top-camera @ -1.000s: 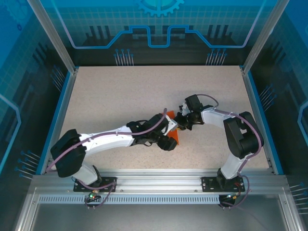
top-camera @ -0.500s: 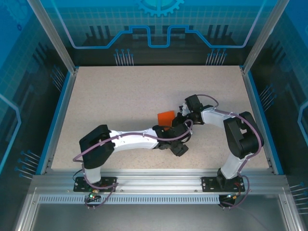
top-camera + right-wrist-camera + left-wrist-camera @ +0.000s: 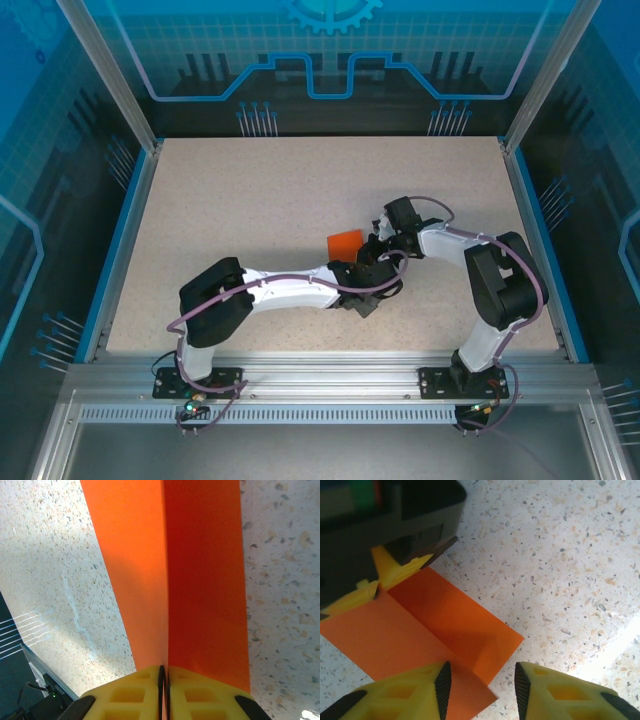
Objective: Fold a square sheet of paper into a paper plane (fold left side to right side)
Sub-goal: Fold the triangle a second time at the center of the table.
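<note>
the left arm and right arm had white shells and black joints. a thin mauve cable looped along each. black base plates sat bolted to a silver rail. the fingers were yellow with black pads.

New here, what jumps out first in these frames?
The bright orange square sheet of paper, creased down its middle, stands out against the speckled table, mid-table where the two arms meet. The right hand is shut on the paper's edge at the crease. The left hand hovers at another corner with its jaws apart.
</note>
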`<state>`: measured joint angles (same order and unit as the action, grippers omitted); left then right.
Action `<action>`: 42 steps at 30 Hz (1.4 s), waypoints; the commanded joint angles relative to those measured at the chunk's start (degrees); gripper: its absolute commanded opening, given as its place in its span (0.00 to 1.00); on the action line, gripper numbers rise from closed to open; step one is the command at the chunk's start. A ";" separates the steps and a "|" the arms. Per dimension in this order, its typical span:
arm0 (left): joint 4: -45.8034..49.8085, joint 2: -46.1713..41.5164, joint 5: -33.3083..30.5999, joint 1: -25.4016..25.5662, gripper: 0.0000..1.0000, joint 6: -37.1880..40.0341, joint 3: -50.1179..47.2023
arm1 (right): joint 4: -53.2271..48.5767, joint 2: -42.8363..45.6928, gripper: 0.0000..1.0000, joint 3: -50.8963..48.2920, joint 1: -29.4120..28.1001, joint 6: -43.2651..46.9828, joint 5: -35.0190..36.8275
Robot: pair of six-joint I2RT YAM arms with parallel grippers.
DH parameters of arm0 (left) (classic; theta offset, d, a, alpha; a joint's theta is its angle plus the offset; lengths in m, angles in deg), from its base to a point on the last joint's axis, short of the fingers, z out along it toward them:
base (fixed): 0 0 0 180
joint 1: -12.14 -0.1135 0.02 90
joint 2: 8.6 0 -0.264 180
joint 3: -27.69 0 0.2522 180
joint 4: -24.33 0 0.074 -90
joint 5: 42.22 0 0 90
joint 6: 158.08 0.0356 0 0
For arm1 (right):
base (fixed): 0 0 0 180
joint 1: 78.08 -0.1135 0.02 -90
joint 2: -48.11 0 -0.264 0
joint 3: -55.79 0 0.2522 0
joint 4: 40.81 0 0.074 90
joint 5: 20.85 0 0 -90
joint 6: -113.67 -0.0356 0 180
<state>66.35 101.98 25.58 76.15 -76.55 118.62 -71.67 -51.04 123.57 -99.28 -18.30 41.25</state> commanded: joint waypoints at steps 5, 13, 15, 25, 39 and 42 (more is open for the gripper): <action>0.85 -1.16 -1.16 -0.42 0.17 -0.64 0.03 | -2.93 0.04 0.14 0.72 0.71 0.97 0.11; -2.35 -5.18 7.14 -3.98 0.02 -3.56 -3.96 | -2.13 2.54 0.25 1.36 0.93 2.18 1.27; -3.86 -6.31 10.86 -5.17 0.02 -4.28 -5.36 | -0.78 3.89 0.32 1.18 1.17 2.10 1.52; -14.84 -10.90 29.23 -12.52 0.03 -11.75 -12.88 | 1.00 13.70 0.51 -5.23 2.81 1.72 7.80; -18.55 -12.84 36.77 -19.17 0.03 -15.62 -17.53 | 5.62 21.13 0.06 -19.47 -4.45 -2.12 8.24; -17.39 -13.05 36.27 -19.87 0.03 -14.93 -17.58 | 7.39 19.36 0.05 -20.26 -7.44 -4.03 9.43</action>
<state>48.47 90.92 60.49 57.20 -91.17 102.03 -66.88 -30.34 104.00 -104.70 -20.09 49.64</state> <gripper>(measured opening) 0.045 0.057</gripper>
